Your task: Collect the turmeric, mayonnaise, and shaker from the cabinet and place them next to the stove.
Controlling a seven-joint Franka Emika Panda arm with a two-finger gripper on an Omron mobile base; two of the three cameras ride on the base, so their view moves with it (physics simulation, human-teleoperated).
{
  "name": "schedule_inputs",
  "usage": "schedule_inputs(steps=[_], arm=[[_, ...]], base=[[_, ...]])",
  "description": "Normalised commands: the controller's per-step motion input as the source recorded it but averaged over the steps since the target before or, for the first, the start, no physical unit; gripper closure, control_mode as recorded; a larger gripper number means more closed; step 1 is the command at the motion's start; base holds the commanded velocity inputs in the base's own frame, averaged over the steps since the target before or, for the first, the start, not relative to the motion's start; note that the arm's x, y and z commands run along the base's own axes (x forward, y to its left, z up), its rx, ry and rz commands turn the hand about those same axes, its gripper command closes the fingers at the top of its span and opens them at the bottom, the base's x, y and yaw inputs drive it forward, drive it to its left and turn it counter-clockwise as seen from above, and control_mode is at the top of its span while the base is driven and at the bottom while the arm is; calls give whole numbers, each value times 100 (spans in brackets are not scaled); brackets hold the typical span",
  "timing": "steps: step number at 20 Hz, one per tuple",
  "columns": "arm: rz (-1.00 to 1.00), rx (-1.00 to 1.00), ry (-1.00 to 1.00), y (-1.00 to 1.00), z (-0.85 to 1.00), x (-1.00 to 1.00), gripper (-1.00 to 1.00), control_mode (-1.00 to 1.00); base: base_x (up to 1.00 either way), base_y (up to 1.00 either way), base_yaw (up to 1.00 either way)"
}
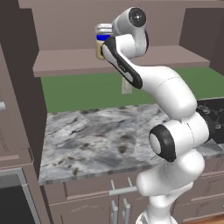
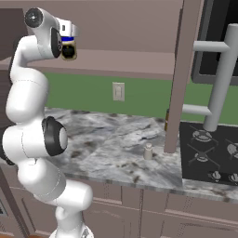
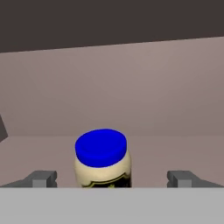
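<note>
In the left base view the arm reaches up to the cabinet (image 1: 78, 61), its hand level with the shelf board, and the mayonnaise (image 1: 101, 41) stands upright on that shelf, half hidden behind the wrist, with its blue lid and cream body showing. Below lies the marbled surface (image 1: 96, 140), and the stove (image 1: 214, 116) shows at the right edge. In the right base view the hand is against the jar, whose blue lid and dark label peek out beside it on the shelf; the shaker (image 2: 148, 151) stands upright on the surface near the stove's left edge, just beside a cabinet door's lower end. In the hand view the jaws (image 3: 112, 178) stand wide open with a finger tip on either side of the mayonnaise, neither touching it; the jar sits between them, upright on the shelf before the plain back panel.
</note>
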Motion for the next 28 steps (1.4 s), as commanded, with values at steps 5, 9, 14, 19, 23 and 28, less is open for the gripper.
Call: schedule_inputs(steps=[5,9,14,19,23,28], arm=[[0,-1,1,19,0,6,-100,-100],[0,-2,0,16,-1,12,-100,-100],[0,-4,0,3,-20,22,-100,-100],[0,0,0,0,-2,22,-100,-100],[0,0,0,0,0,19,-100,-100],[0,0,0,0,0,17,-100,-100]], base=[[0,0,0],[0,0,0],[0,0,0],[0,0,0],[0,0,0],[0,0,0]])
